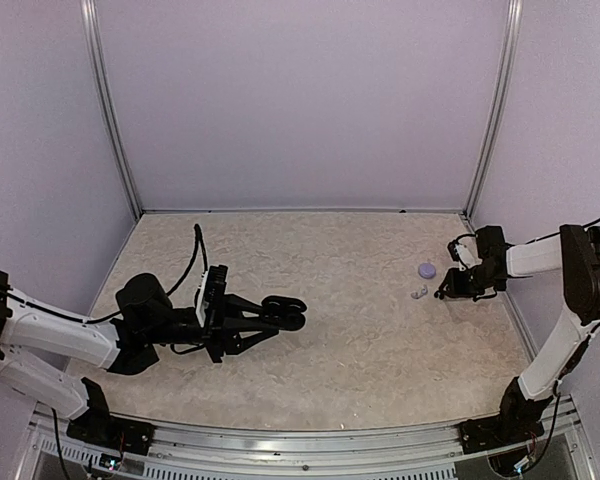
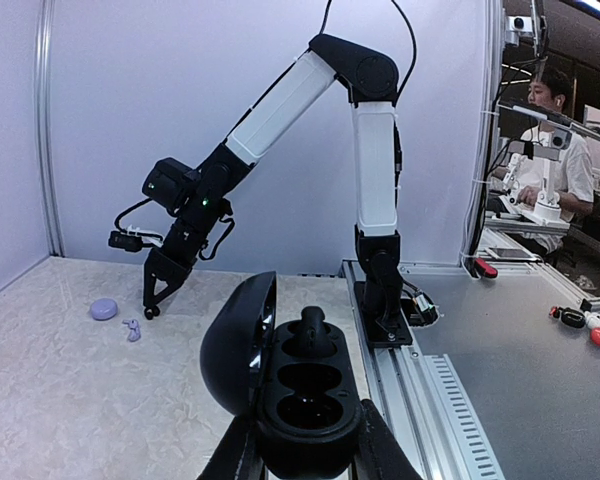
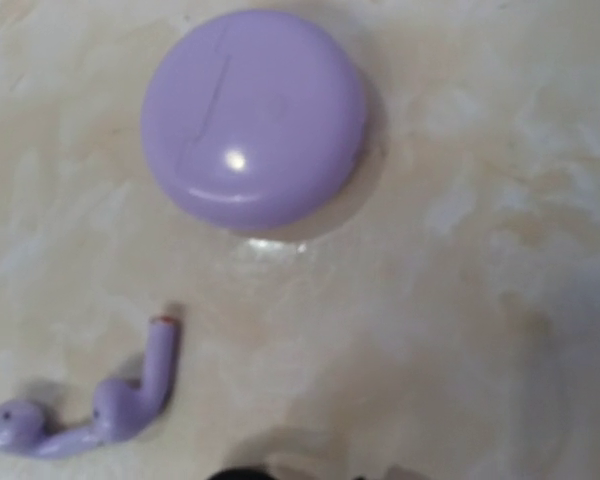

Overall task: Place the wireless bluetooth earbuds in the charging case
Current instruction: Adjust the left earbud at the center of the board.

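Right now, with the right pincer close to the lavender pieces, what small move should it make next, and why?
Probably ease the right pincer over the lavender earbuds and down to pick one up. They lie loose on the table beside the closed lavender case, with the pincer just next to them. The left pincer holds the black case open.

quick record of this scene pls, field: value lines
left gripper: shut on black case, lid open
black bud: sits in one slot of black case; other hollows look empty
lavender case: closed, on table, right side
lavender buds: two, loose on table, touching each other, apart from lavender case
right gripper: low beside lavender buds, nothing seen in it, open or shut unclear
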Tool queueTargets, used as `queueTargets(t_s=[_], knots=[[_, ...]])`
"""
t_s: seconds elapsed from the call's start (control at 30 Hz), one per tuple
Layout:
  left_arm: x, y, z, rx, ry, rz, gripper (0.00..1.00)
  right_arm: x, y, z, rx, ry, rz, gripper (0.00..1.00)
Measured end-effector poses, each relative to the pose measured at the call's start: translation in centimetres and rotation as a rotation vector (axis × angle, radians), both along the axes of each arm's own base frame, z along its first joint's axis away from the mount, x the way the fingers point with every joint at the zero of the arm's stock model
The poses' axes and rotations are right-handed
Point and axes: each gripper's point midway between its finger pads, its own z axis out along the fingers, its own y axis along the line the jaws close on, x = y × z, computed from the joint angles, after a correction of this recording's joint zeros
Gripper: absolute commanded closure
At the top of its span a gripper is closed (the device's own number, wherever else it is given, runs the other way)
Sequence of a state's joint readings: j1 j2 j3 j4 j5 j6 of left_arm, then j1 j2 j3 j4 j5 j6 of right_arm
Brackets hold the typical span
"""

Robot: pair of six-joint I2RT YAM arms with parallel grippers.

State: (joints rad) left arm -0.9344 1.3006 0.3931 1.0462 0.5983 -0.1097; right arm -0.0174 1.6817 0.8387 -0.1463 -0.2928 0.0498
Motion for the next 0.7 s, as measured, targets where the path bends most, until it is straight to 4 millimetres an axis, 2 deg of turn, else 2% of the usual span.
queueTargets(t_s=[0.13, 0.47, 0.7], knots=[[-0.1, 0.1, 0.1, -0.004, -0.003, 0.0, 0.91, -0.3, 0.4, -0.1, 0.018, 0.013, 0.012, 0.77], [-0.2, 0.3, 0.1, -0.005, -0.003, 0.0, 0.91, -0.7, 0.8, -0.2, 0.041, 0.03, 0.027, 0.85], [-0.2, 0.3, 0.1, -0.005, -0.004, 0.0, 0.91, -0.9, 1.4, -0.1, 0.052, 0.033, 0.039, 0.86]])
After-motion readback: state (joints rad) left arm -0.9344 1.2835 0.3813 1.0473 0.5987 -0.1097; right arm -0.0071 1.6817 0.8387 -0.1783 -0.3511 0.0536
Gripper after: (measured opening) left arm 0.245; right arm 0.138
